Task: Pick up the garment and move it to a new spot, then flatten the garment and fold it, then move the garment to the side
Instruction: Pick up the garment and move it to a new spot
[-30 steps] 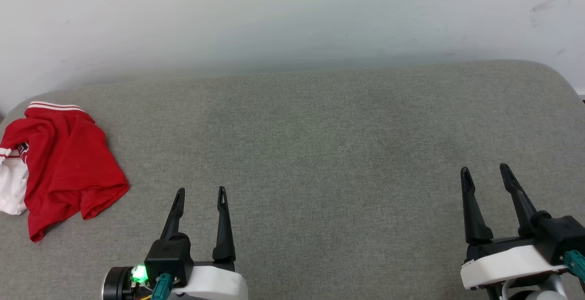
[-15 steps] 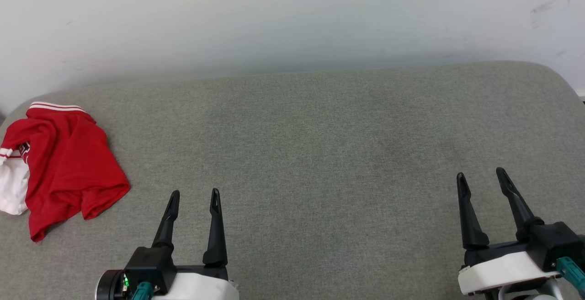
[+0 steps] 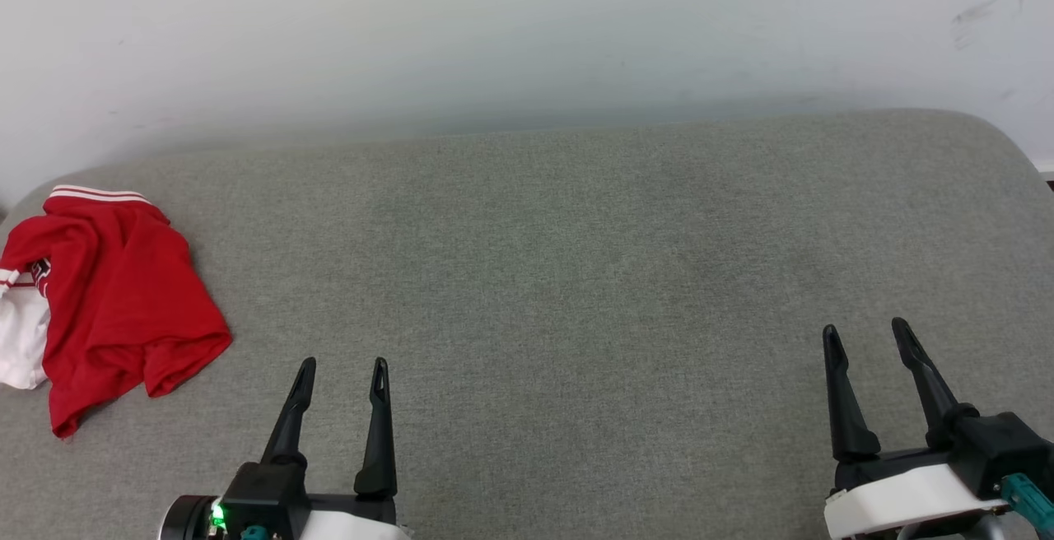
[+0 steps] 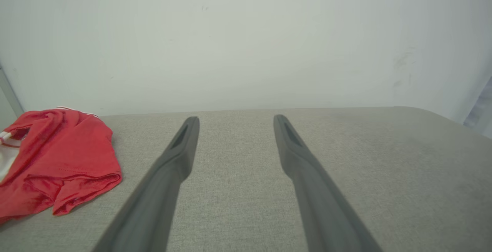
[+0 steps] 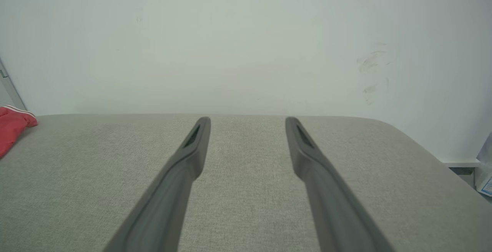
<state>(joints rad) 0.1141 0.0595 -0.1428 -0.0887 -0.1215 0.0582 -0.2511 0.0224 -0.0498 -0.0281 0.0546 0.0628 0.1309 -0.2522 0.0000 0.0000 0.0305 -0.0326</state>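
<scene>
Red T-shirt [image 3: 115,309] sits crumpled at 9 o'clock in the head view, on the far left end of the grey upholstered surface [image 3: 576,260], nearly at its rounded edge. It's bunched, not flat: white sleeve [image 3: 20,351] tucked under at the 8 o'clock side, striped trim [image 3: 99,192] up at the 12 o'clock end, loose hem corner pointing toward 4 o'clock. My left gripper [image 3: 342,363] is at 7 o'clock, fingers spread with a clear gap and nothing between them, pointing toward 12. It's well apart from the shirt, which lies at its 10 o'clock. My right gripper [image 3: 865,328] is at 5 o'clock, fingers likewise apart and empty, far from the cloth. Both hover well above bare fabric; I read this as a ready pose, jaws pre-opened so either can pinch cloth without a separate opening move. Pickup not yet done. Judgement: the left arm is the natural one for the grab since the shirt is on its side; the big bare middle stretch is probably the new spot, with room to spread it. Risk: the heap is near the edge, so a shallow pinch could drag it off. Pale wall [image 3: 494,30] behind.
</scene>
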